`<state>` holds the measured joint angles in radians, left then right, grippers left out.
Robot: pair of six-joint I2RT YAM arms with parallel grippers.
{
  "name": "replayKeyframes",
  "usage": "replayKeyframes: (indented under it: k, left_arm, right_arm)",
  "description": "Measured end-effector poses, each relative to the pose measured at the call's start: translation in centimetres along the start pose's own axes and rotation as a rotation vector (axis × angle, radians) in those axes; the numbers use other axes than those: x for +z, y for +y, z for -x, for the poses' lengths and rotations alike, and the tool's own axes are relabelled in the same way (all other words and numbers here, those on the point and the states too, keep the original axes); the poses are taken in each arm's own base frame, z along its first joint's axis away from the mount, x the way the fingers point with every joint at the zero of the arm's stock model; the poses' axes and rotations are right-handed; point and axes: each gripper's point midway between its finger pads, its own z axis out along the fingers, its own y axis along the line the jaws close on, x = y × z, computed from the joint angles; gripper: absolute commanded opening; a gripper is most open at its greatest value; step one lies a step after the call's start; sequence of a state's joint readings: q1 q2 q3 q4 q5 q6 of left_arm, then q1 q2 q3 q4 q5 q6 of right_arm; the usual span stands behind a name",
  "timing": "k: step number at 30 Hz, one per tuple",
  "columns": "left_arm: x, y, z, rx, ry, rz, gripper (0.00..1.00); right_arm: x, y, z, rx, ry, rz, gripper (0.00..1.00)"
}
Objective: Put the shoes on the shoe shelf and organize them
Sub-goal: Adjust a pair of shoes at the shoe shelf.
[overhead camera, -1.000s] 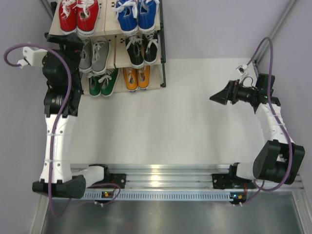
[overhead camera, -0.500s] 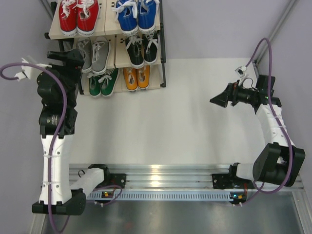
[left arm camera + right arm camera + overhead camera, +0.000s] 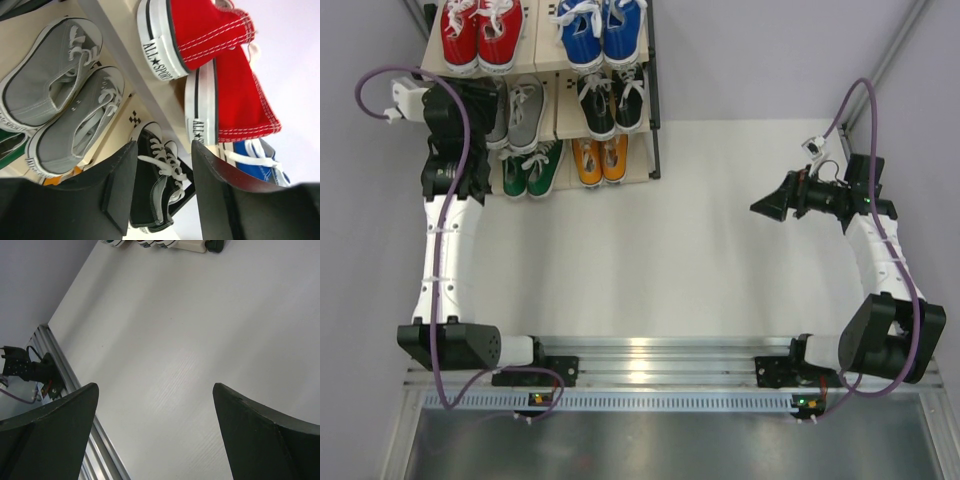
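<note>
Six colour-matched pairs of white-laced shoes (image 3: 597, 108) fill the shoe shelf (image 3: 542, 55).

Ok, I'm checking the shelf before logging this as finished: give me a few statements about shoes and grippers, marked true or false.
The red pair sits left of the blue pair on the top tier of the shoe shelf. True.
The orange pair lies off the shelf. False: it is on the lowest tier, right of the green pair.
The grey pair and black pair share the middle tier. True.
The right gripper holds a shoe. False: it is open and empty above the table.
</note>
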<state>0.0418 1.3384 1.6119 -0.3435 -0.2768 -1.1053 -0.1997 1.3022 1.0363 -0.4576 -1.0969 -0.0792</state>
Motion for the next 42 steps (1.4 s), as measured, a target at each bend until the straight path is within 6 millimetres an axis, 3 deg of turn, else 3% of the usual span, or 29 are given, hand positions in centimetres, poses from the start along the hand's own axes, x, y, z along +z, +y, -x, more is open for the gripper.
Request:
replayKeyframes:
  k: [10, 18, 26, 42]
  left_arm:
    - [0.4, -2.2, 1.7, -0.076, -0.041, -0.059, 0.47]
    - [2.7, -2.0, 0.5, -0.108, -0.013, -0.060, 0.40]
    - [3.0, -2.9, 0.1, -0.123, 0.019, -0.094, 0.33]
    - [3.0, -2.8, -0.6, -0.128, 0.055, -0.105, 0.39]
  right_arm:
    - [0.0, 0.0, 0.0, 0.000, 0.000, 0.000, 0.97]
    - [0.0, 0.0, 0.0, 0.000, 0.000, 0.000, 0.97]
    - [0.0, 0.0, 0.0, 0.000, 0.000, -0.001, 0.97]
    - [0.0, 0.0, 0.0, -0.001, -0.001, -0.001, 0.97]
